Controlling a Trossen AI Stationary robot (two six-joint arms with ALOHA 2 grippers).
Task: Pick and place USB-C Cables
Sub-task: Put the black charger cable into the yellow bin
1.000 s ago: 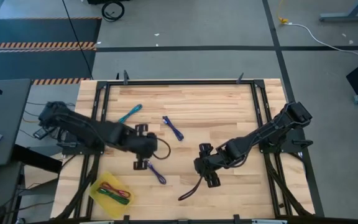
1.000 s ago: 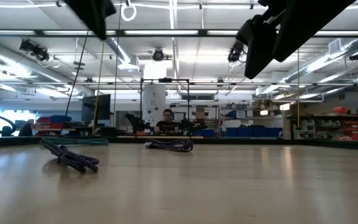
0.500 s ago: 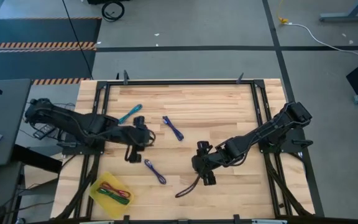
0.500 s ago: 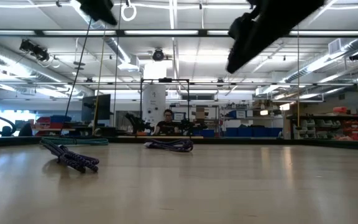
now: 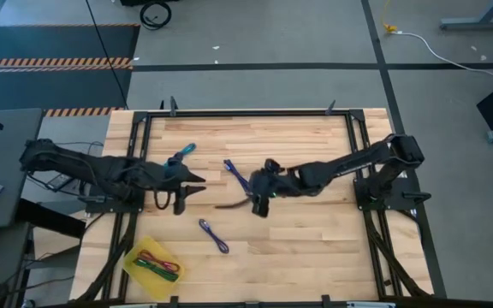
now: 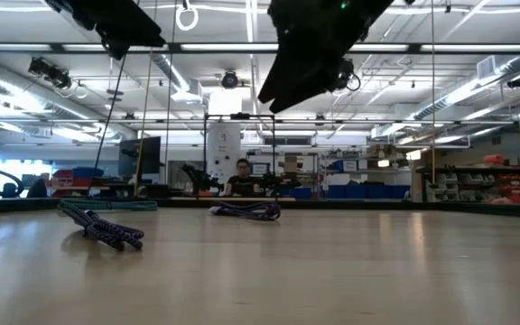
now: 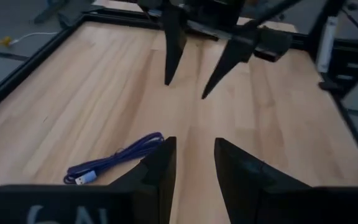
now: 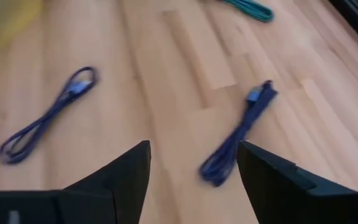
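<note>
Two blue-purple USB-C cables lie flat on the wooden table: one (image 5: 238,175) mid-table, one (image 5: 214,235) nearer the front. A teal cable (image 5: 180,156) lies toward the far left. Red and green cables sit in the yellow tray (image 5: 151,261). My right gripper (image 5: 253,186) hovers open just right of the mid-table cable (image 8: 235,140), and its wrist view shows the front cable (image 8: 45,124) too. My left gripper (image 5: 197,183) is open above the table, facing the right gripper, with the mid-table cable (image 7: 114,160) beside its fingers.
A black frame (image 5: 246,113) borders the table on its far, left and right sides. A dark wire (image 5: 229,205) trails below the right gripper. The two grippers face each other about a hand's width apart. Bare wood lies to the right and the near right.
My right gripper has swung from the table's near middle toward the far-left, ending beside the mid-table blue-purple cable. My left gripper has drawn back toward the table's left and far side. No cable has moved.
</note>
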